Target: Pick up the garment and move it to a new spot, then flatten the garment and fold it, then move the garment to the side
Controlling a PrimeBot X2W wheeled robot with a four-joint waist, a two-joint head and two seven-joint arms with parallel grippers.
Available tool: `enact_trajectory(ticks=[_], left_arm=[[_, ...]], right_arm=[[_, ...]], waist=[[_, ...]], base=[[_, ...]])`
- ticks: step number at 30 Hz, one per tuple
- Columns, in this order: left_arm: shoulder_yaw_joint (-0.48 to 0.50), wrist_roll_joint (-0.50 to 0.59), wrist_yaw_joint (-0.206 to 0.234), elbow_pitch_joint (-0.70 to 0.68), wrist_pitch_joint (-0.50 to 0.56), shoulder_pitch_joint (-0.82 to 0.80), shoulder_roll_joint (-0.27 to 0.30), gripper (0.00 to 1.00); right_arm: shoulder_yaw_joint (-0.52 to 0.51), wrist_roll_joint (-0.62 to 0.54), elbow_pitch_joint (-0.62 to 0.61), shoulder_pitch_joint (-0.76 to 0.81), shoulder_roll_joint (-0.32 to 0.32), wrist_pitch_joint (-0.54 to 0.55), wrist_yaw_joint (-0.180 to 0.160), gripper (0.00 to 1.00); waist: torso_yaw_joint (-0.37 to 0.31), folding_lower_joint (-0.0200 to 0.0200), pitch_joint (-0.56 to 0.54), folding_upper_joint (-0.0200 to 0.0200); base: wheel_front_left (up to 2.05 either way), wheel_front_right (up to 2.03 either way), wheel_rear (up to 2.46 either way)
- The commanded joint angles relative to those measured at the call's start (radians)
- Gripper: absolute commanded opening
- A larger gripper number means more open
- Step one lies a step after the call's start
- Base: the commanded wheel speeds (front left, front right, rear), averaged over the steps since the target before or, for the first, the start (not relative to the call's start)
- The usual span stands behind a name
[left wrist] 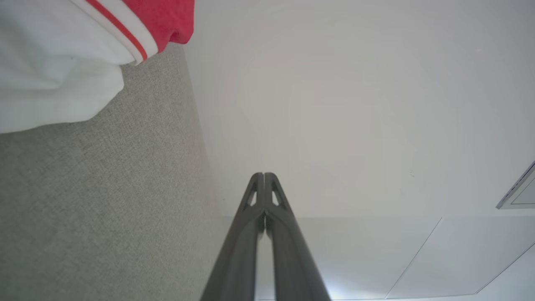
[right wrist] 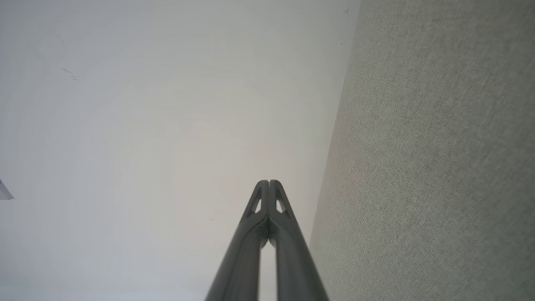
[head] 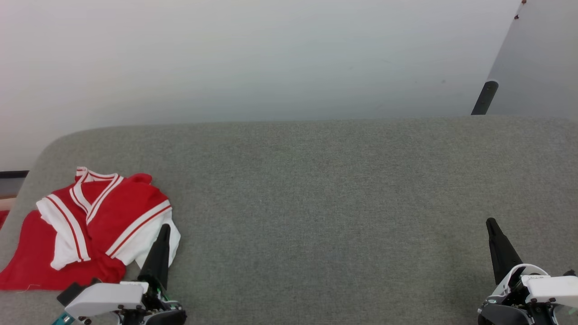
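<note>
The garment (head: 90, 225), a red jersey with white sleeves and a striped V-neck, lies crumpled at the near left corner of the grey fabric surface (head: 325, 203). My left gripper (head: 164, 228) is shut and empty, its tip just over the white sleeve's right edge. In the left wrist view the sleeve and a red fold of the garment (left wrist: 62, 62) fill the upper left, apart from the closed left gripper (left wrist: 264, 174). My right gripper (head: 491, 222) stands shut and empty at the near right, far from the garment; its closed tips (right wrist: 269, 182) point past the surface's edge.
A pale wall (head: 271, 58) rises behind the grey surface. A dark post (head: 485, 97) stands at the back right beside a grey panel. The surface's left edge curves round near the garment.
</note>
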Motion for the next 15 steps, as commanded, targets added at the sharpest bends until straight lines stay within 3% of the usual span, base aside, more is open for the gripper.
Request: enact_trajectory(ticks=[1,15], left_arm=[[0.001,0.002,-0.003,0.001,0.0,-0.01,-0.001,0.0],[0.001,0.002,-0.003,0.001,0.0,-0.01,-0.001,0.0]], right_arm=[[0.001,0.005,0.0,-0.003,0.003,-0.001,0.0,0.0],[0.001,0.005,0.0,-0.003,0.003,-0.001,0.0,0.0]], waist=[[0.0,0.0,0.0,-0.0001],[0.0,0.0,0.0,-0.0001]], base=[[0.0,0.0,0.0],[0.0,0.0,0.0]])
